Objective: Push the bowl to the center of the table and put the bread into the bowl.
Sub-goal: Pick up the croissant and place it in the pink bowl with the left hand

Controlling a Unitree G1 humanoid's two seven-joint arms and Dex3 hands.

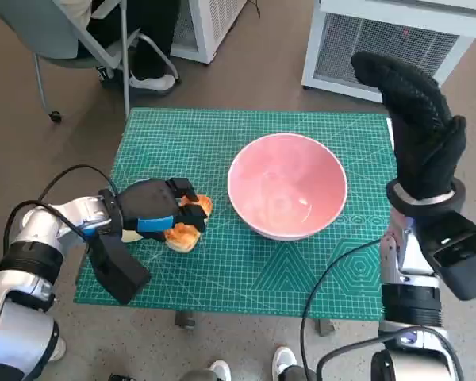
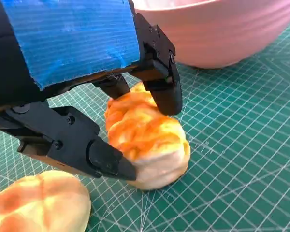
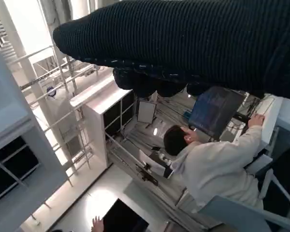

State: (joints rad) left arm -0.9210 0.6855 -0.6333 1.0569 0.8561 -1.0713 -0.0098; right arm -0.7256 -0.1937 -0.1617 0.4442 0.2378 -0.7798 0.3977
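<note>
Head view: the pink bowl (image 1: 287,186) sits near the middle of the green mat (image 1: 246,262), a little toward the right. The left hand (image 1: 155,212) lies on the mat's left part, its fingers closed round a bread roll (image 1: 189,224) that stays on the mat, well short of the bowl's rim. Bare mat lies between roll and bowl and along the near edge. The right hand (image 1: 419,127) is raised above the mat's right edge, fingers straight and together, holding nothing.

Left wrist view: black fingers (image 2: 164,92) clamp the roll (image 2: 147,140) from both sides; it rests on the mat (image 2: 241,145). A second roll (image 2: 38,205) lies just beside it, apart from the fingers. The bowl (image 2: 222,34) stands near, beyond the held roll.

Right wrist view: the glove (image 3: 193,43) spans the top, with nothing in it; a person (image 3: 212,169) sits at a desk behind.
</note>
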